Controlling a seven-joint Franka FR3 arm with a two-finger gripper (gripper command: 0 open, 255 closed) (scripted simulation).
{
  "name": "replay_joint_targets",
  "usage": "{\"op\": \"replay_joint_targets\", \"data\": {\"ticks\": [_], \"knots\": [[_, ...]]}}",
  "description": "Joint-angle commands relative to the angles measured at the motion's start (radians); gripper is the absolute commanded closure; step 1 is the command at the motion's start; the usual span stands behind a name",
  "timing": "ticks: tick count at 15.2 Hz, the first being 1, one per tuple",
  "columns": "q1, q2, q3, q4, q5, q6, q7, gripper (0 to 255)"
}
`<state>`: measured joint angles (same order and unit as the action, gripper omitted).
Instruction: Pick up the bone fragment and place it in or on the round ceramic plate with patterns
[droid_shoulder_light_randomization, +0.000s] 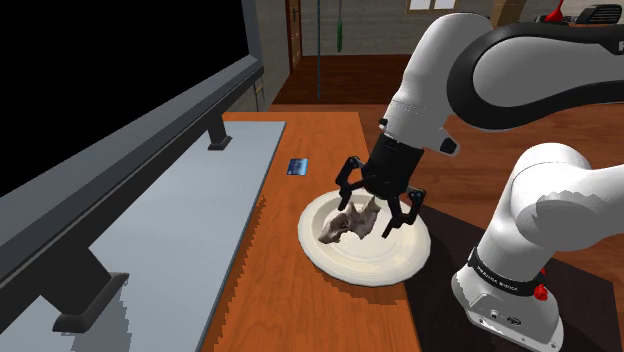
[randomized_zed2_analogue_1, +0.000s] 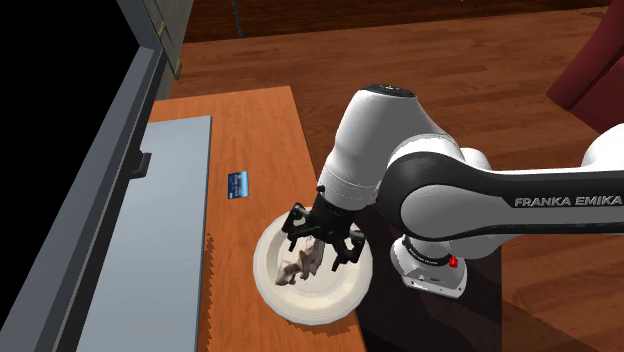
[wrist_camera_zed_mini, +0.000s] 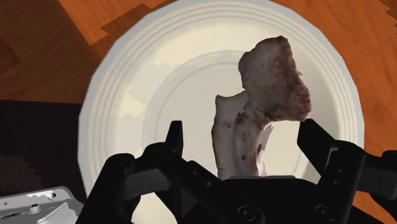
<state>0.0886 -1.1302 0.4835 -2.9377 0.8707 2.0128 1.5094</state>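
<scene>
The gripper (droid_shoulder_light_randomization: 372, 206) is hanging open over the plate (droid_shoulder_light_randomization: 372, 270), fingers spread and clasping nothing; the bone (droid_shoulder_light_randomization: 345, 225) is lying on the plate between them

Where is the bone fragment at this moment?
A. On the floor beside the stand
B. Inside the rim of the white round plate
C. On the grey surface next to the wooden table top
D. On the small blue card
B: the bone fragment lies within the plate, with the open end effector standing around it, one finger on each side.
</scene>
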Motion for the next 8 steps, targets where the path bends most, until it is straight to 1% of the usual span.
{"op": "replay_joint_targets", "data": {"ticks": [1,5,8], "knots": [[0.0,0.0,0.0,0.0,0.0,0.0,0.0,0],[-0.04,-0.075,-0.114,0.067,-0.12,-0.15,0.024,0],[-0.04,-0.075,-0.114,0.067,-0.12,-0.15,0.024,0]]}}
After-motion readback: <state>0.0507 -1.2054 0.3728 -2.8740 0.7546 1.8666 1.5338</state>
